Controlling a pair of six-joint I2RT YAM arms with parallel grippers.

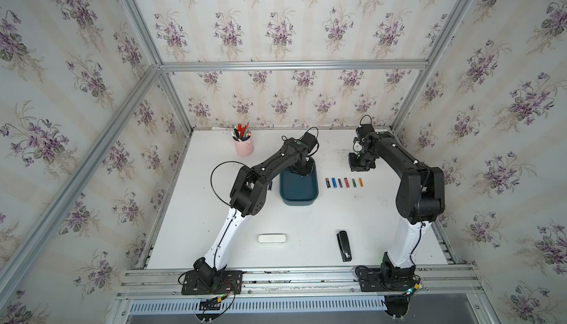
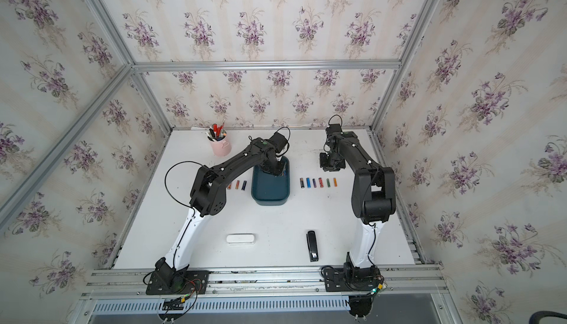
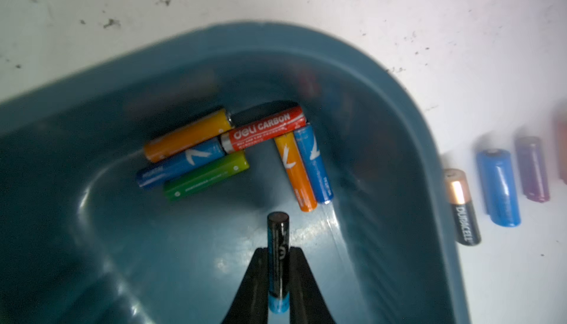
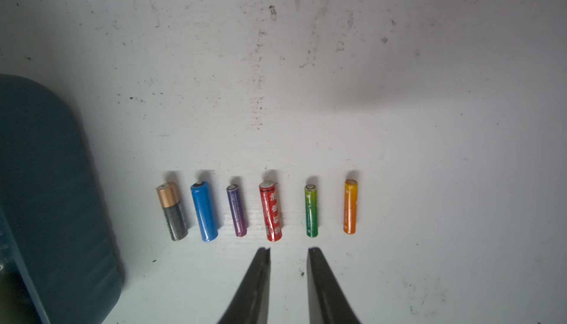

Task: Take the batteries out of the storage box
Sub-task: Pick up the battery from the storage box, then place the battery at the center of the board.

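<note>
Storage box sits on scuffed white table, floral walls around; left tool clamps black battery, right tool apart

Left hand inside storage box — six batteries alongside

Box: dark teal, open-topped, upright on the table. Six batteries lie flat, clustered in its far right corner: yellow, two blue, green, red, orange. A black battery with a blue end sits clamped in the left gripper above the box floor. A row of six lies right of the box. Apparently three batteries lie left, partly hidden.
</note>
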